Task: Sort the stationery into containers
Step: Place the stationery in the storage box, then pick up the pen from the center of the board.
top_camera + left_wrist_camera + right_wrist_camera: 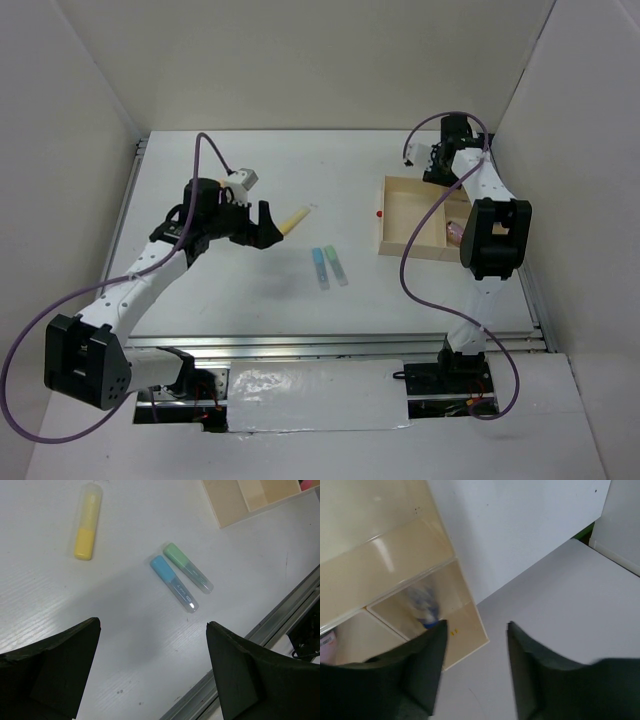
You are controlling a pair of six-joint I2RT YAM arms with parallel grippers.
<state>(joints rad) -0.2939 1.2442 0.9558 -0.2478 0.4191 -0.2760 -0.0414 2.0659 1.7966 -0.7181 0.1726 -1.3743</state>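
Observation:
My left gripper (pixel 264 226) is open and empty, just left of the yellow stick (pixel 294 220), which lies on the table. In the left wrist view the gripper (pixel 152 652) hovers above bare table, with the yellow stick (pixel 86 527), the light blue stick (pixel 173 583) and the light green stick (pixel 188 567) ahead of it. The two lie side by side at mid-table (pixel 320 266) (pixel 338 265). My right gripper (pixel 428 165) is open over the far corner of the wooden tray (pixel 410 210). A blurred blue-and-white stick (pixel 423 607) lies in a small compartment. A pink stick (pixel 455 232) lies in another. The orange stick is out of view.
A tiny red dot (pixel 379 213) sits on the table just left of the tray. White walls enclose the table on three sides. A metal rail (pixel 280 615) runs along the near edge. The right arm's cable hangs over the tray.

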